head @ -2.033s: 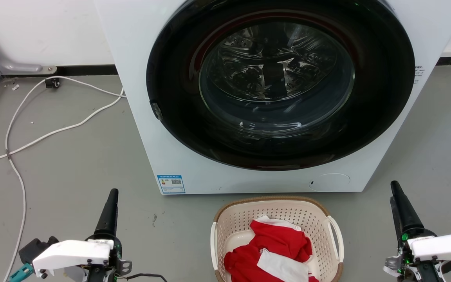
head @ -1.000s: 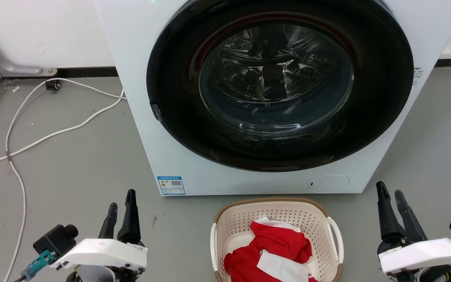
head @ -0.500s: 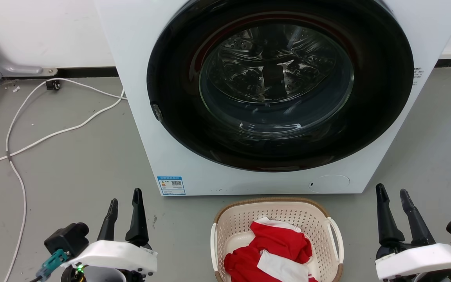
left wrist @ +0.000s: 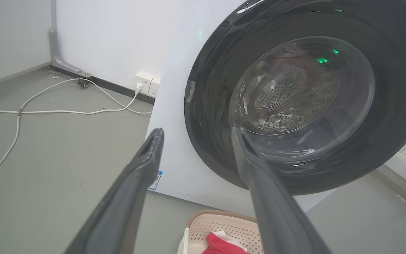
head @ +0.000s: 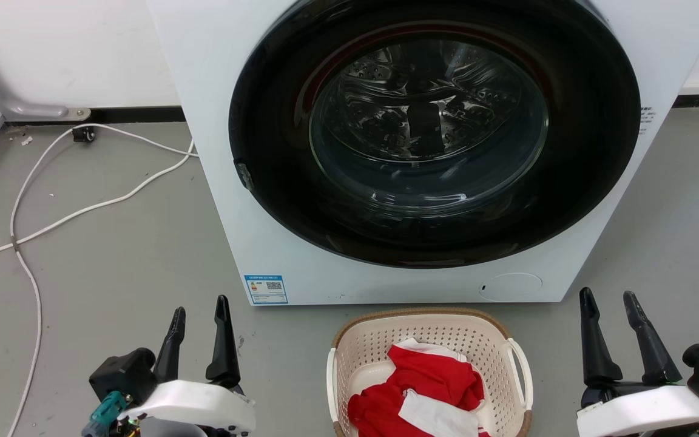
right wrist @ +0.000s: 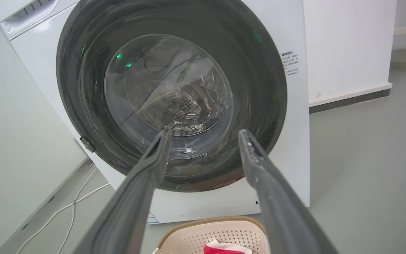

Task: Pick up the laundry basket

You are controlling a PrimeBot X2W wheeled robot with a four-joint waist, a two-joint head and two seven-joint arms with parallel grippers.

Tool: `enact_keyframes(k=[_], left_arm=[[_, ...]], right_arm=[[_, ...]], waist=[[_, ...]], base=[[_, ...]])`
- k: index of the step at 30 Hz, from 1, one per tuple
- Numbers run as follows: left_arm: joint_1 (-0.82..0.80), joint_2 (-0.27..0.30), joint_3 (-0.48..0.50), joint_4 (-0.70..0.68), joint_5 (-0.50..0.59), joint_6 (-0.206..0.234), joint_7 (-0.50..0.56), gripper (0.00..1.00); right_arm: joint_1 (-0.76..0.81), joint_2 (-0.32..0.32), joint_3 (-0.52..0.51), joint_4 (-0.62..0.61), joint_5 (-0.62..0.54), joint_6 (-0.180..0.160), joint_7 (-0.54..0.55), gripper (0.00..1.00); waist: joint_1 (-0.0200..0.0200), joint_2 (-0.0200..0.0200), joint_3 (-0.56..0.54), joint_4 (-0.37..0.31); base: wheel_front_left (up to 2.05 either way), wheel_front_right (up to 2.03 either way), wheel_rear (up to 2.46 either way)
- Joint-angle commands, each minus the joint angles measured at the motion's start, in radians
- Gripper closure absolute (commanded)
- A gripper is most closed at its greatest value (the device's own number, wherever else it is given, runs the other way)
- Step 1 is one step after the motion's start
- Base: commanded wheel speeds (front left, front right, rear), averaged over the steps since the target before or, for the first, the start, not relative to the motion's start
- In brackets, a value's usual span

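The left claw (head: 200, 305) and the right claw (head: 607, 294) both stand spread, fingers apart and pinching nothing, pointing at the white front-loading washing machine (head: 216, 152). The cream-white perforated plastic laundry basket (head: 446, 335) with its brown woven-look rim sits on the grey floor (head: 113, 261) between the two claws. It is to the right of the left claw and to the left of the right claw, somewhat nearer the right one. Neither claw touches it.

The step in hand looks like the approach to the handles. To do it well, each claw should swing inward and drop to its own side: the left claw to the white left loop handle (head: 330, 373), the right claw to the white right loop handle (head: 520, 367). Each should close across its loop, not on the perforated wall. Both should then rise together so the basket stays level. The washer stands just past the basket's far rim, so a straight upward lift is the safer one.

Inside the basket a crumpled red and white garment (head: 422, 388) lies below the rim, clear of both handles. Beyond the fingertips, the drum behind the washer's dark-ringed glass door (head: 428, 133) looks like bare steel. I cannot tell whether anything lies low in it.
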Motion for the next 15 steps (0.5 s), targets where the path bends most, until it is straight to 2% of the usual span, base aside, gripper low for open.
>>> enact_keyframes(k=[1, 15], left_arm=[[0.004, 0.003, -0.004, -0.013, 0.029, 0.005, -0.010, 0.00], [0.020, 0.004, -0.024, -0.010, 0.151, 0.013, -0.042, 0.00]], right_arm=[[0.009, -0.005, 0.003, -0.017, -0.031, 0.000, -0.012, 0.00], [0.030, -0.006, 0.009, -0.044, -0.140, 0.000, -0.045, 0.00]], waist=[[0.0000, 0.0000, 0.000, 0.000], [0.0000, 0.0000, -0.005, 0.001]], base=[[0.00, 0.00, 0.00], [0.00, 0.00, 0.00]])
